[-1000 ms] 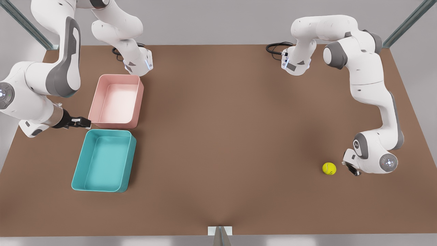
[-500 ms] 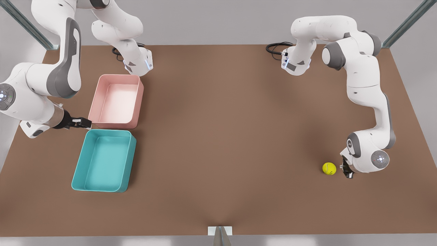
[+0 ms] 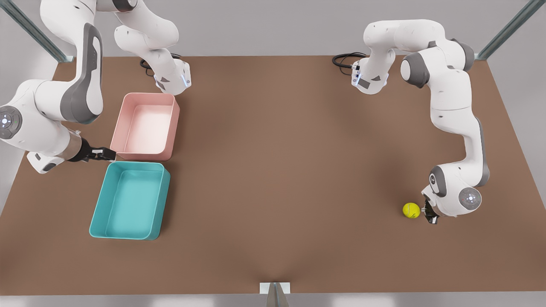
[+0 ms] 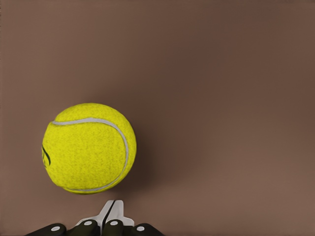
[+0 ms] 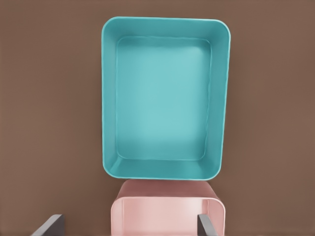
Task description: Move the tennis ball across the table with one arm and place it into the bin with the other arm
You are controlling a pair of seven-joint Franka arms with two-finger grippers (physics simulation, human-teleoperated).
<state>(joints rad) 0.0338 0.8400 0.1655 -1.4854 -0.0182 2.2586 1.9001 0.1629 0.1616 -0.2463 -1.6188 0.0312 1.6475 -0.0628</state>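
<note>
1. My left gripper [image 3: 428,213] sits at the lower right of the front view, low over the brown worktop [image 3: 290,179]; its fingers [image 4: 114,212] look pressed together, the two tips meeting with nothing between them.
2. The tennis ball [image 3: 411,210] rests on the worktop just beside that gripper, on its side toward the front view's left; I cannot tell whether the tips touch it; in my left wrist view the ball [image 4: 89,147] lies close ahead of the tips, a white seam curving over it.
3. My right gripper [image 3: 103,152] waits at the left of the front view, near the gap between the pink tray [image 3: 146,126] and the teal bin [image 3: 130,200]; its fingers [image 5: 48,227] are spread wide and hold nothing.
4. The bin lies below the pink tray in the front view, the two almost touching end to end; in my right wrist view the bin [image 5: 109,98] is open and holds nothing, the pink tray [image 5: 167,209] next to it.
5. The ball and the bin are well apart, at opposite ends of the worktop.
</note>
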